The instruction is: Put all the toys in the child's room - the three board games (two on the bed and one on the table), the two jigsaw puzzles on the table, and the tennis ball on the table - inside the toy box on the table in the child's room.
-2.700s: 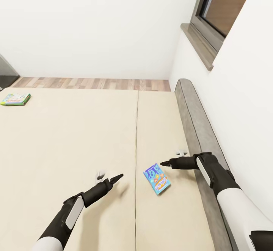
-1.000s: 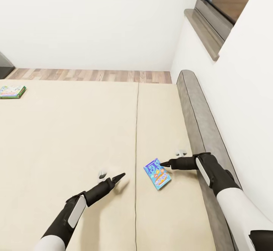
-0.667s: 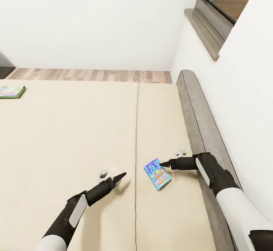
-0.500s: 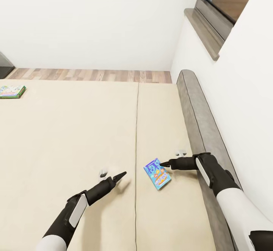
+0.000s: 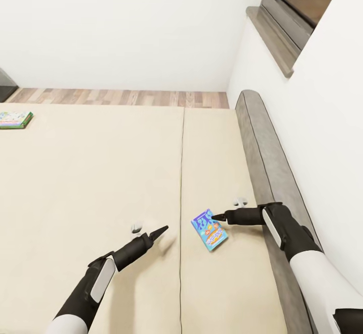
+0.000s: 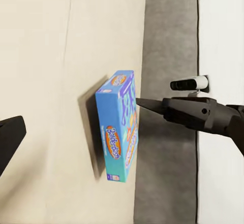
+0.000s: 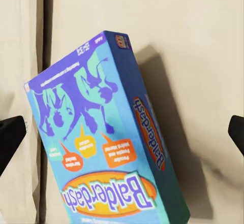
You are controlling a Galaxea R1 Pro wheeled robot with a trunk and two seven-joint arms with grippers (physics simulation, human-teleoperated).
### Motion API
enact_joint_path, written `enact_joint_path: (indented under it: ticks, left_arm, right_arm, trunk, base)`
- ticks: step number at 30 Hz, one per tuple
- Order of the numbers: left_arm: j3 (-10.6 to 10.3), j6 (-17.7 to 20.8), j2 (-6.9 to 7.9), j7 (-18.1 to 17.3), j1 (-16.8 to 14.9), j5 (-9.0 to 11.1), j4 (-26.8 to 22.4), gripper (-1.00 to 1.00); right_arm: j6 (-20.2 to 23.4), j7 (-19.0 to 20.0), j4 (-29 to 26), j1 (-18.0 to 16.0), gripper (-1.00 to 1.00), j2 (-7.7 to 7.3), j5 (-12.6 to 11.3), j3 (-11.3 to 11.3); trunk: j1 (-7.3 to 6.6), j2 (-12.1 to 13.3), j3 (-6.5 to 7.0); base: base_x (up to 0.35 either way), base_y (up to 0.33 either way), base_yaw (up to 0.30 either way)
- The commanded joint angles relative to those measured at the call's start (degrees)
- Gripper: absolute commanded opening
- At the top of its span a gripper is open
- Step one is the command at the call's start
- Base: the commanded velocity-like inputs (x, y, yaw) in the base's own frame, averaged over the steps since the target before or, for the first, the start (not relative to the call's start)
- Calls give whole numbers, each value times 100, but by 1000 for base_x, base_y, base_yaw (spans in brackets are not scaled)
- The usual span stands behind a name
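- Head view: the blue board game [image 5: 208, 230] lies flat on the bed [image 5: 101, 172], just ahead of the right gripper [image 5: 218, 217], its long axis slanting across the gripper's line.
- Right gripper spread wide around the box; the left gripper [image 5: 160, 231] is farther off, its spread unclear.
- Since earlier, the right gripper has edged slightly closer.

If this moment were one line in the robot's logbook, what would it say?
stage: reaching | target: blue board game flat on bed | right gripper open at its edge, no grip | left gripper idle nearby | second game far corner
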Motion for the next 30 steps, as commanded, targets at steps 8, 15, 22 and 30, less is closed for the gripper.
enact_joint_path:
  ticks: [8,15,22,30]
  left_arm:
    - [16,54,-6,-39,12,14,-34,100]
    - [12,60,-6,-49,18,13,-50,100]
    - [10,63,-6,-49,20,12,-55,100]
    - [8,64,-11,-41,21,3,-57,100]
  right_arm:
    - [30,80,-21,0,100,-20,1,6]
    - [27,108,-29,0,100,-22,3,4]
    - [21,115,-31,1,100,-21,4,1]
    - [0,113,-30,6,100,-38,2,-4]
  trunk:
    - [0,-2,-71]
    - [0,-2,-134]
    - [0,-2,-191]
    - [0,-2,-219]
  base:
    - [0,0,0]
    - [0,0,0]
    - [0,0,0]
    - [0,0,0]
